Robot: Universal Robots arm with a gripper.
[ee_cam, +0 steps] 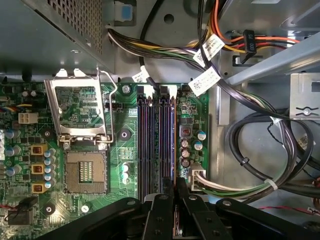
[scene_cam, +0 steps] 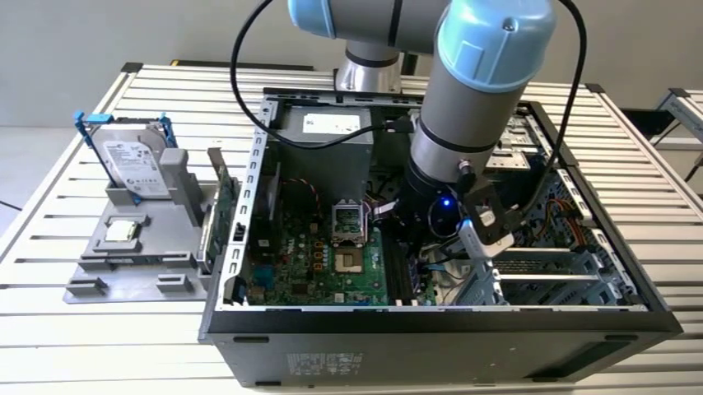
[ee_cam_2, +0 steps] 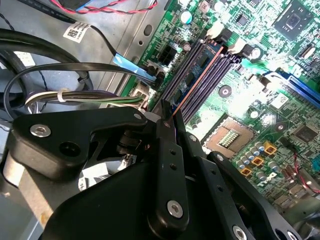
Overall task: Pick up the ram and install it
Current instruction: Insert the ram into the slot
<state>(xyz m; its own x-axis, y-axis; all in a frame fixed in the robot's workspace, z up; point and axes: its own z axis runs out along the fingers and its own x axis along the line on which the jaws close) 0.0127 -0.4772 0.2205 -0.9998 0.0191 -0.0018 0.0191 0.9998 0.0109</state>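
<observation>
The ram (ee_cam_2: pixel 197 80) shows edge-on as a thin brown-orange strip, and my gripper (ee_cam_2: pixel 167 120) is shut on its near end. It runs lengthwise over the dark memory slots (ee_cam_2: pixel 200 65) on the green motherboard (ee_cam_2: pixel 260 100). In the first wrist view the black fingertips (ee_cam: pixel 165 200) pinch the ram (ee_cam: pixel 176 222) just above the slot row (ee_cam: pixel 157 140), in line with the slot nearest the capacitors. I cannot tell whether it is seated in a slot. In the exterior view the arm (scene_cam: pixel 462 123) reaches down into the open computer case (scene_cam: pixel 439 317).
A cable bundle (ee_cam: pixel 260 150) and a drive-cage wall lie close beside the slots. The open processor socket (ee_cam: pixel 85 172) sits on the other side. Outside the case, a grey fixture (scene_cam: pixel 132 255) holds a hard drive in a blue frame (scene_cam: pixel 132 160) and a green expansion card (scene_cam: pixel 223 197).
</observation>
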